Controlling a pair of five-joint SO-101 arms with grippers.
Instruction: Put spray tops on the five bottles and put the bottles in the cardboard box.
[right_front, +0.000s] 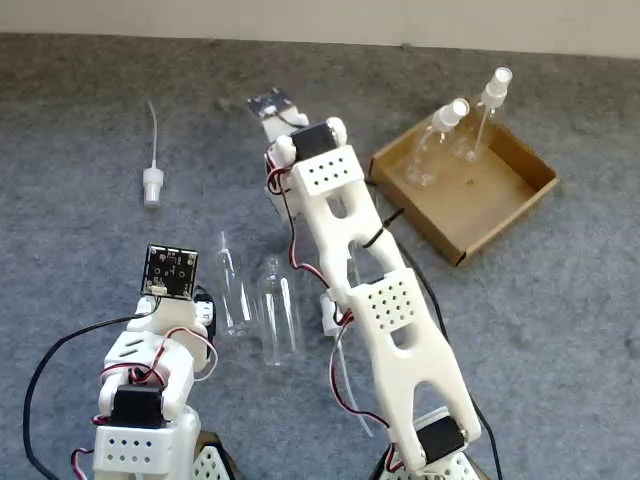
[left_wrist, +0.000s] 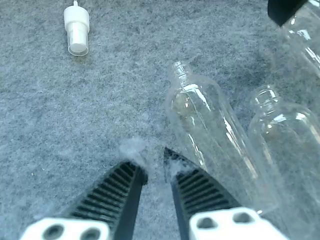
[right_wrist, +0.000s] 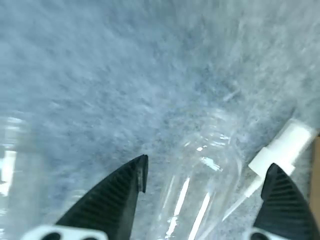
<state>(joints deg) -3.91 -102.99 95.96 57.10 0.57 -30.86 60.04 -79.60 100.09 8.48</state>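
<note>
High view: grey carpet (right_front: 80, 120) takes most of the frame. The right arm (right_front: 400, 330) stretches across it and covers part of a spray top w/ tube (right_front: 330, 318), which is hard to make out. The cardboard box (right_front: 520, 200) sits at the far right, w/ two capped bottles (right_front: 432, 150) in its far corner. Two open bottles (right_front: 278, 310) lie side by side btwn the arms. A loose spray top (right_front: 152, 185) lies well apart on the other side. Left wrist view shows the left gripper (left_wrist: 152, 167) w/ fingers a slit apart, nothing btwn them, tips just beside the nearer open bottle. Right wrist view shows the right gripper (right_wrist: 207, 170) spread wide w/ a clear bottle (right_wrist: 200, 200) lying btwn the jaws; contact can't be told. A white sprayer (right_wrist: 282, 147) sits near one jaw.
</note>
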